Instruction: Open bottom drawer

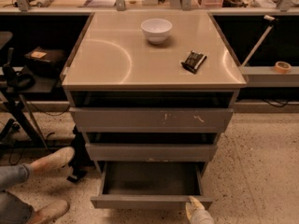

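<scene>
High front view onto cabinet (117, 55); end effector (193, 205) bottom edge.

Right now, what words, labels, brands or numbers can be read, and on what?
None readable.
Dark packet on the countertop: markings too blurred.
Black box at left: tan label too small.
Gripper by the bottom drawer front's right end: no markings.

Tool (193, 204) low in frame, at R end of open bottom drawer (140, 202) front.
</scene>
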Robot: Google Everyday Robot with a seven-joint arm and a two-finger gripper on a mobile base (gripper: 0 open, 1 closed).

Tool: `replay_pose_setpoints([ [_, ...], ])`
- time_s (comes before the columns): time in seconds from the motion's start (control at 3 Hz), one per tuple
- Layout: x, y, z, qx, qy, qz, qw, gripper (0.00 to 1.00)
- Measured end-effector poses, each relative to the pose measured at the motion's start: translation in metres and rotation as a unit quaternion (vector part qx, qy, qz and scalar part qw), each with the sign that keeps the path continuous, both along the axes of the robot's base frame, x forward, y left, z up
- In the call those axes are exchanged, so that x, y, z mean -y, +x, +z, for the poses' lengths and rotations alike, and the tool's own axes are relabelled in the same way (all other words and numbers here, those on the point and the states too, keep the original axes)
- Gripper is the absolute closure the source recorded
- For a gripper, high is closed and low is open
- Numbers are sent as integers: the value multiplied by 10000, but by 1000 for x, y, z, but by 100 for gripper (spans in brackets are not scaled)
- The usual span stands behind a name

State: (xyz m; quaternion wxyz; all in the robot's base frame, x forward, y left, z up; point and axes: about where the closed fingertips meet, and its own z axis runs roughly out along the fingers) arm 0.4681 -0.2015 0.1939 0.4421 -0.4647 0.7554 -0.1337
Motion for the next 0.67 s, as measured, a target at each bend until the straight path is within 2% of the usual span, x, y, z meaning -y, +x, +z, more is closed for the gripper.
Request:
replay_pose_setpoints([
  [0.33,0,0,2,0,0,0,10000,81],
  [0.67,0,0,2,0,0,0,10000,58],
])
